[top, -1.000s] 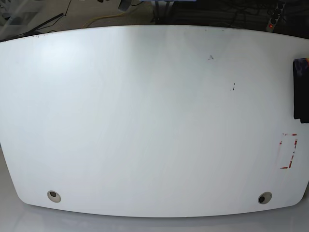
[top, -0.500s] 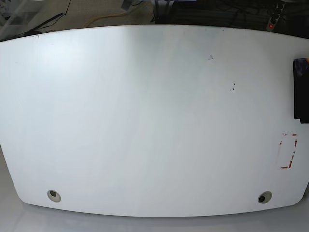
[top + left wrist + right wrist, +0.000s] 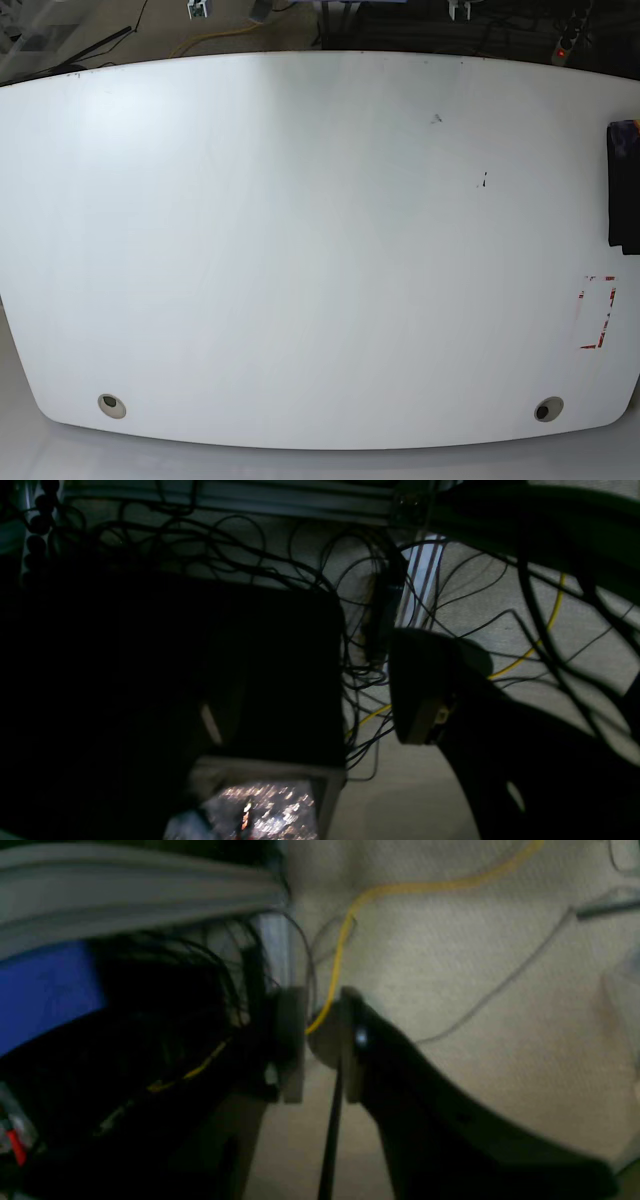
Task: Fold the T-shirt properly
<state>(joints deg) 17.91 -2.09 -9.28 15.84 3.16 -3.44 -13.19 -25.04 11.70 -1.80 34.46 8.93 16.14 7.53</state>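
1. The white table (image 3: pixel 300 250) fills the base view. Neither arm appears over it.
2. The T-shirt (image 3: pixel 622 185) lies as a dark, compact bundle at the table's right edge, cut off by the frame; a small purplish patch shows at its upper end.
3. A red-and-white tape outline (image 3: pixel 598 312) sits on the table surface just below the T-shirt, apart from it.
4. Two round cable holes sit near the front edge: one at left (image 3: pixel 112 405), one at right (image 3: pixel 548 409).
5. Left wrist view: very dark. The left gripper (image 3: pixel 320 720) hangs over floor strewn with black cables (image 3: pixel 360 630) and a yellow cable (image 3: pixel 525 652). One finger (image 3: pixel 425 690) shows clearly; the other is lost in shadow at left. The jaws stand wide apart, nothing between them.
6. Right wrist view: blurred. The right gripper (image 3: pixel 306 1040) has its two tips almost meeting, a narrow gap left. A yellow cable (image 3: pixel 400 890) runs on the floor behind that gap; no object is seen gripped.
7. Both grippers are well apart from the T-shirt.
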